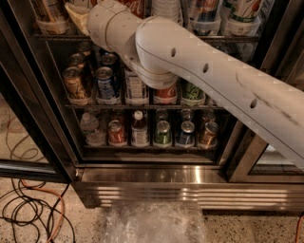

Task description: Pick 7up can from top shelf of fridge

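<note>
Well, a can (246, 8) stands at the right end of the top shelf (228, 39). I can only see its bottom part, white with green on it. It sits in a white plastic cup (240, 27). Just beside it on the left is another can (205, 9).

The gripper (76, 16) is at the 7up can, up at the left end of the same shelf. I cannot tell if the claw is wide or narrow. Behind it comes the big white arm (213, 80), which reaches across the front of the fridge (28, 80) from the right side. A red Coca-Cola can (137, 4) peeks out just above the arm.

Under the arm, the middle shelf (85, 107) holds a gold can (75, 83), a blue can (107, 80) and a red can (165, 93). The lowest shelf has a water bottle (90, 126) and a green can (162, 133) among other drinks. On the floor lie dark cables (28, 213) and a crinkly plastic sheet (152, 223).
</note>
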